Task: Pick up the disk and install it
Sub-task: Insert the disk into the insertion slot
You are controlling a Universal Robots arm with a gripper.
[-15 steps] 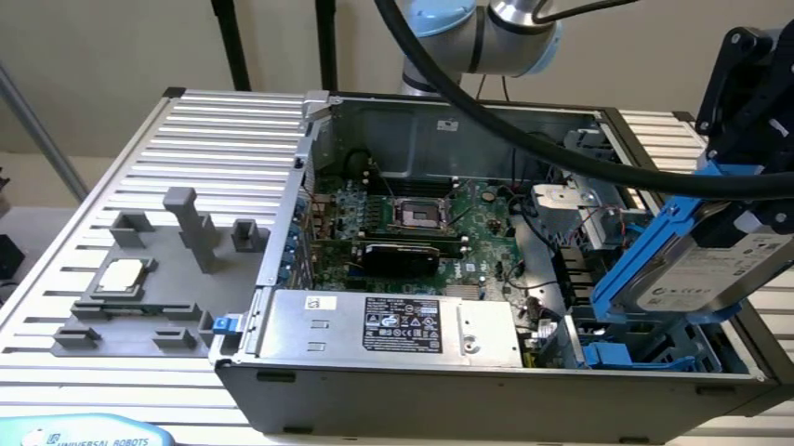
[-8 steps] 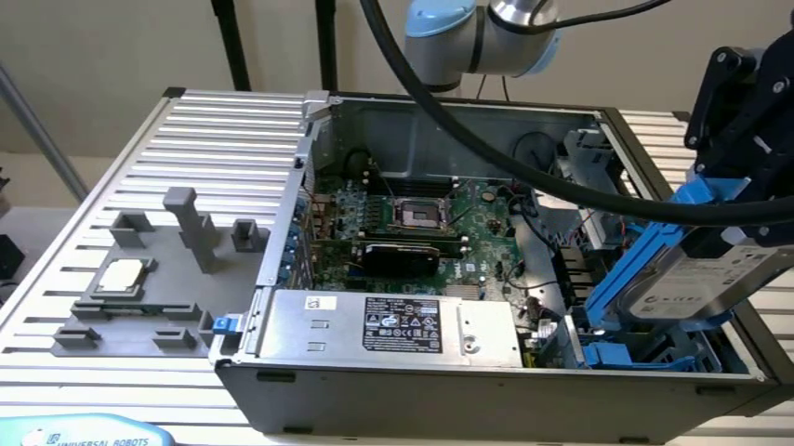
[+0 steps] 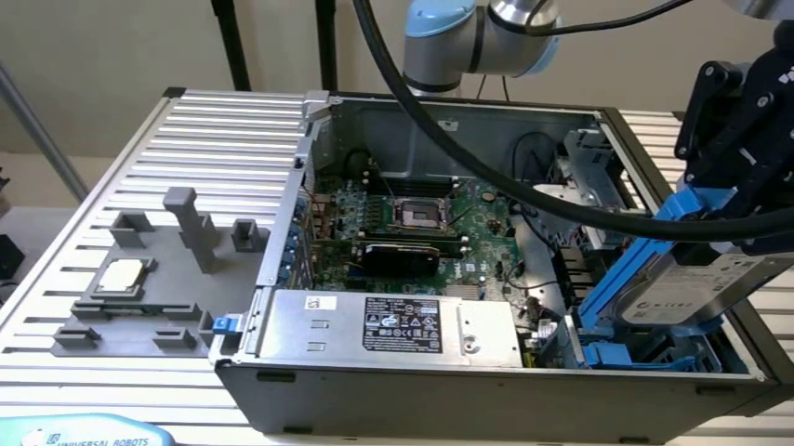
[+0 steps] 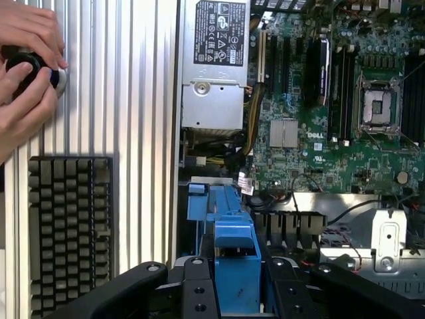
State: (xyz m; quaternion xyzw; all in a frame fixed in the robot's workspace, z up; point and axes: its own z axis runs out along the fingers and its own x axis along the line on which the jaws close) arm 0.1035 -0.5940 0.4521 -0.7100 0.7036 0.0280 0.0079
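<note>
The disk (image 3: 690,292), a silver-grey drive with a white label in a bright blue frame, hangs tilted over the open computer case (image 3: 496,376) at the exterior view's right. My black gripper (image 3: 734,200) is shut on its upper end. The disk's lower end sits close above the blue drive cage (image 3: 616,353) in the case's corner; I cannot tell whether they touch. In the wrist view the disk's blue frame (image 4: 237,262) stands between my fingers (image 4: 198,292), with the blue cage (image 4: 207,199) just beyond it.
A motherboard (image 3: 410,232) and a silver power supply (image 3: 385,321) fill the case. On the slatted table, a grey fixture (image 3: 149,279) holds a small square chip (image 3: 119,275). A person's hands (image 4: 23,73) hold a black object beside a keyboard (image 4: 66,226). Thick black cables (image 3: 496,158) cross above the case.
</note>
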